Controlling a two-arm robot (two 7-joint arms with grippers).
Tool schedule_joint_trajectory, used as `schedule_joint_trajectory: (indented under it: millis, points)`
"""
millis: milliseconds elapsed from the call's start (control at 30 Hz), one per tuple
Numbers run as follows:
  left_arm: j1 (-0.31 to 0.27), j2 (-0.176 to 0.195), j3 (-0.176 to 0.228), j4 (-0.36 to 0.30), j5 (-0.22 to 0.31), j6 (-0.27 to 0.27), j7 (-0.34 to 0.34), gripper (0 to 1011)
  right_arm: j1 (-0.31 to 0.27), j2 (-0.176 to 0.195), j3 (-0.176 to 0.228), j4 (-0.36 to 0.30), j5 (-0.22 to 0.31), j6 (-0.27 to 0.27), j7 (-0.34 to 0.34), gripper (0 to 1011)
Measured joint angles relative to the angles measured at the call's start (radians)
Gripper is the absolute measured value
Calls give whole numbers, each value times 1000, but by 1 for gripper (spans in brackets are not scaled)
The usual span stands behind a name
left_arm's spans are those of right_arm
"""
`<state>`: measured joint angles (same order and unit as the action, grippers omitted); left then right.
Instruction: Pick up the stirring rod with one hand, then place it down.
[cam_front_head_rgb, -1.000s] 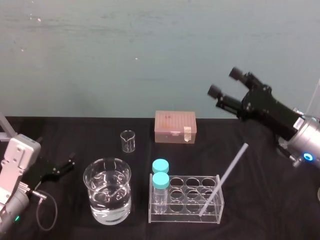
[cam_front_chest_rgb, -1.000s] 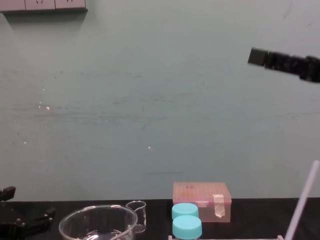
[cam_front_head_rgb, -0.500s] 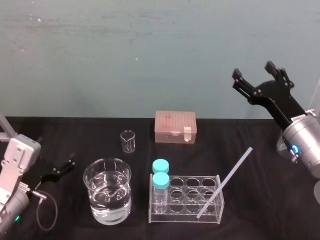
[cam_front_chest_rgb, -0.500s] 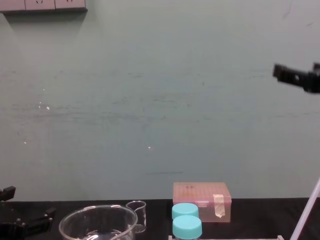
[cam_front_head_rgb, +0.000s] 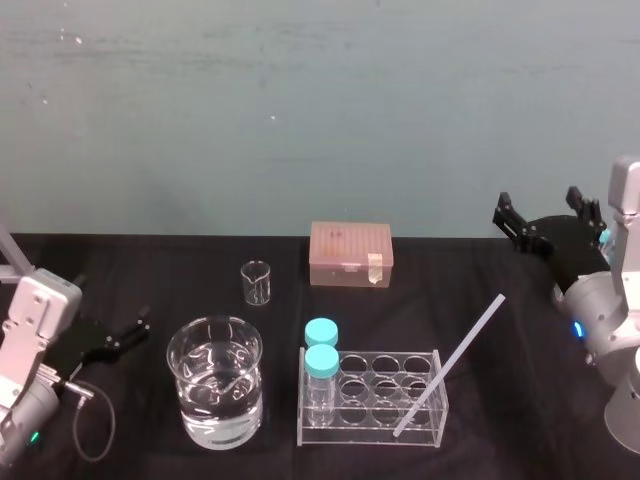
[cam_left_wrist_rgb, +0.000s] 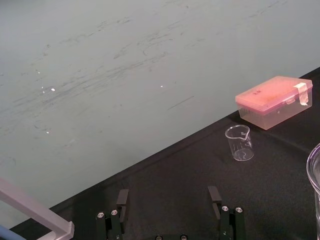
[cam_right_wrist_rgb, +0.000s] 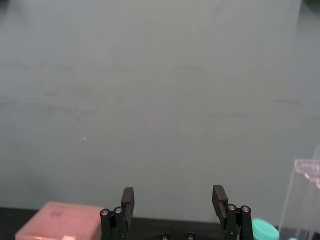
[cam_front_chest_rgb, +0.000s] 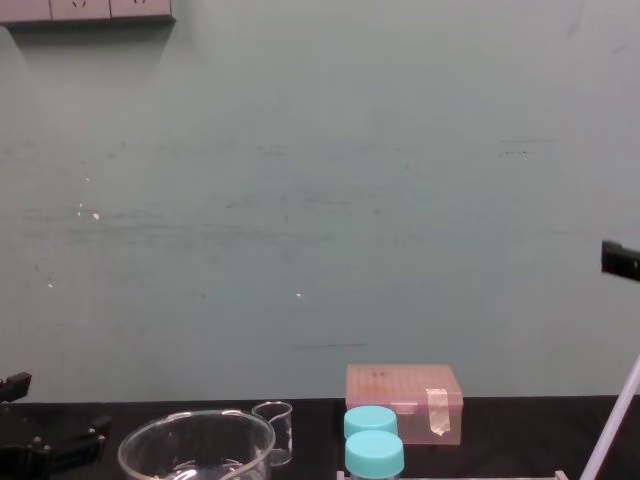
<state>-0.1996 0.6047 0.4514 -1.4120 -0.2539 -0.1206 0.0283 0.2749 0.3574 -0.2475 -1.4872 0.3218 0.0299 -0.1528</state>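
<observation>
The stirring rod (cam_front_head_rgb: 450, 365) was found leaned in the clear rack (cam_front_head_rgb: 352, 432) on the bench (cam_front_head_rgb: 530, 330). Its lower end was set in a compartment at the rack's front right, though which one could not be told. Its upper end was raised out over the rack's right side. The long axis was thus tilted, climbing from the rack toward the robot's right and away from the body.

The right gripper (cam_front_head_rgb: 541, 203) was held above the bench at the right, well apart from the rod, its jaws spread wide and nothing between them. From that gripper the rod lay lower, toward the robot's left and nearer the body, and its free upper end was the closest part.

The left gripper (cam_front_head_rgb: 118, 337) was parked low at the far left, jaws parted and empty, with the water beaker (cam_front_head_rgb: 214, 400) and the rack between it and the rod.

The right arm was therefore judged the nearer. A grasp was judged best taken on the rod's upper half, with the jaws turned across the slanted axis.
</observation>
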Motion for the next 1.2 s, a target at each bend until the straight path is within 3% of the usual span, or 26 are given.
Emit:
schedule_joint_trajectory:
  millis: [167, 1200]
  points:
    - [0, 0, 0, 0, 0, 0, 0, 1005, -10, -10, 14, 4, 7, 35, 5, 1003]
    - [0, 0, 0, 0, 0, 0, 0, 1005, -6, -6, 7, 3, 2, 21, 5, 1003]
